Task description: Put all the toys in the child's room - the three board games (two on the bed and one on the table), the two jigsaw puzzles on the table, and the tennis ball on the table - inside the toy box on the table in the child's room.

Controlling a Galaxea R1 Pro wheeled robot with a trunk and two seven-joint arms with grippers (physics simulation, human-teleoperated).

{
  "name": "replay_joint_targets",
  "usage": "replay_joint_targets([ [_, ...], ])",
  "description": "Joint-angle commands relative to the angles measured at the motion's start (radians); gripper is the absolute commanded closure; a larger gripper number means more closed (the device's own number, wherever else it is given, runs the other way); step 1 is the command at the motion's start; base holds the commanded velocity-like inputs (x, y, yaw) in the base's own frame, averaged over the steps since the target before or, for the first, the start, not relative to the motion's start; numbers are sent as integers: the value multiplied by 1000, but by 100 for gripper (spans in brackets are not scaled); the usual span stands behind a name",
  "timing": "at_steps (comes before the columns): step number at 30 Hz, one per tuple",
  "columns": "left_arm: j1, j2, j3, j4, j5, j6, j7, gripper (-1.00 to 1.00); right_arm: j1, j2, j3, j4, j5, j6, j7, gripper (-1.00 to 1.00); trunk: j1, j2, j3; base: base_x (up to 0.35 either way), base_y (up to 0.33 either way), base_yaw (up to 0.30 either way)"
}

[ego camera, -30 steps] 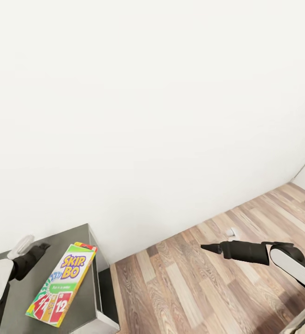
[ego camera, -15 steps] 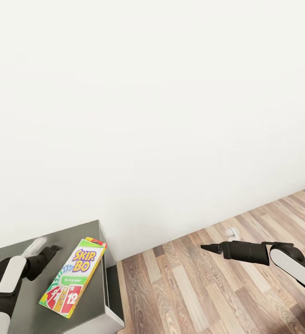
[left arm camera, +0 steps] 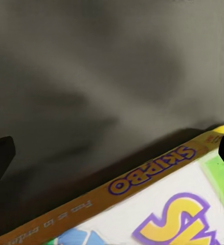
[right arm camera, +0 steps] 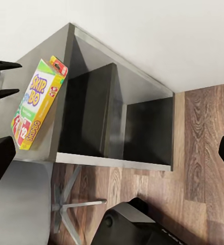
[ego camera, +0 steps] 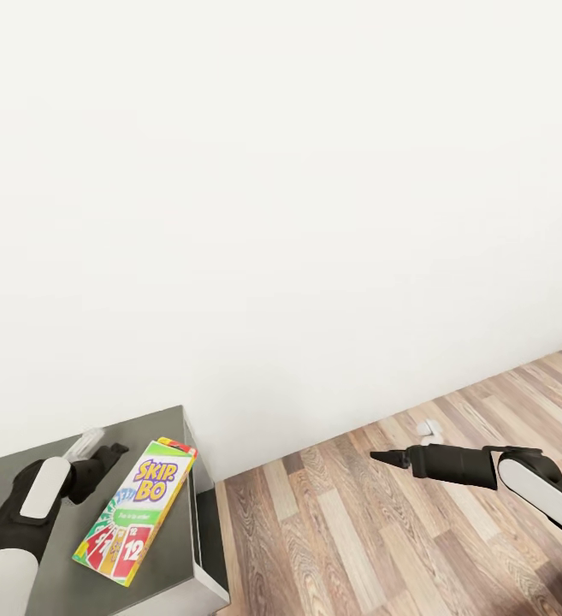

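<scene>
The left gripper (ego camera: 109, 448) is hovering spread and empty just beside the SKIP-BO box's (ego camera: 133, 511) long edge, while the right gripper (ego camera: 383, 458), spread and empty too, is hanging well apart over the floor (ego camera: 357, 530).

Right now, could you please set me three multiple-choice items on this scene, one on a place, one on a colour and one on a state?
1. Where does the SKIP-BO box lie?
A. on the wood floor
B. on the dark grey cabinet top
C. inside an open shelf

2. What colour is the wall?
A. white
B. blue
C. green

3. How is the left gripper?
A. shut on the box
B. holding a ball
C. open beside the box

Key: 1 B, the box rests flat on the grey top; 2 A, plain white in the head view; 3 C, in the right wrist view its fingers stand apart, gripping nothing.
</scene>
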Motion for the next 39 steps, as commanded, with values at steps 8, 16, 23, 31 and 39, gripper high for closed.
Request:
replay_joint_targets([
  [8,-69,-4,-11,66,9,-5,8,-100,-2,-2,3,-1,-7,3,0,-100,1,-2,-2,0,0,4],
  [16,-130,-8,-15,126,-9,-8,8,-100,-2,-4,3,-2,-7,4,0,-100,1,-2,-2,0,0,1],
  [23,-151,-12,-16,146,-32,-9,7,-100,-2,-6,3,-2,-7,4,0,-100,1,-2,-2,0,0,0],
  [31,-161,-14,-17,160,-49,-10,7,-100,-2,-6,3,-2,-7,5,1,-100,1,-2,-2,0,0,0],
  [39,-164,-14,-17,175,-55,-11,8,-100,-2,-7,2,-3,-7,5,3,-100,1,-2,-2,0,0,0],
])
